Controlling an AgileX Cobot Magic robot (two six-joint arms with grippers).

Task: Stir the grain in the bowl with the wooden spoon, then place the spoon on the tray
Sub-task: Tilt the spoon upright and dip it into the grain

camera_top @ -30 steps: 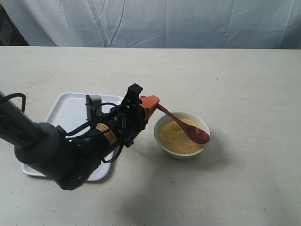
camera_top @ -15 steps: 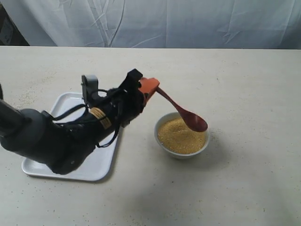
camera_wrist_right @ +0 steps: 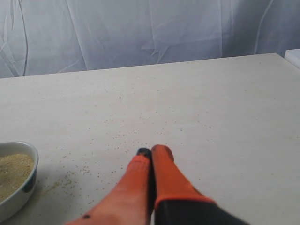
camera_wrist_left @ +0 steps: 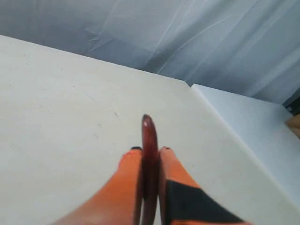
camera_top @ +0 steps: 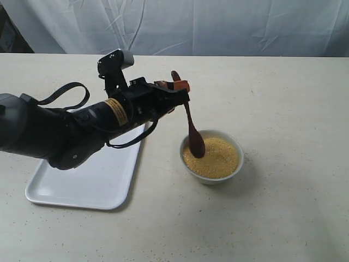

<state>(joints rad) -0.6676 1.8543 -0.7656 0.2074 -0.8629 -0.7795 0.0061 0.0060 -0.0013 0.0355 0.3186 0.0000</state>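
My left gripper point(camera_top: 177, 87) is shut on the dark reddish-brown wooden spoon point(camera_top: 191, 126), gripping its handle near the upper end. The spoon hangs almost upright, its head just above the yellow grain point(camera_top: 214, 156) at the left side of the white bowl point(camera_top: 229, 173). The left wrist view shows the spoon point(camera_wrist_left: 149, 154) clamped between the orange fingers point(camera_wrist_left: 126, 180) of the left gripper point(camera_wrist_left: 149, 151). The white tray point(camera_top: 82, 180) lies left of the bowl, under the left arm. My right gripper point(camera_wrist_right: 151, 152) is shut and empty, low over the table; the bowl point(camera_wrist_right: 21, 190) and grain point(camera_wrist_right: 11, 171) show at that view's edge.
Stray grains point(camera_wrist_right: 89, 161) are scattered on the beige table point(camera_top: 283, 109) around the right gripper. A white cloth backdrop point(camera_top: 218, 24) hangs behind the table. The left arm point(camera_top: 60, 128) reaches over the tray's far end.
The left arm has lifted and rotated, swinging the spoon from a slanted pose across the bowl to nearly upright, and its head has moved from the bowl's right side to its left.
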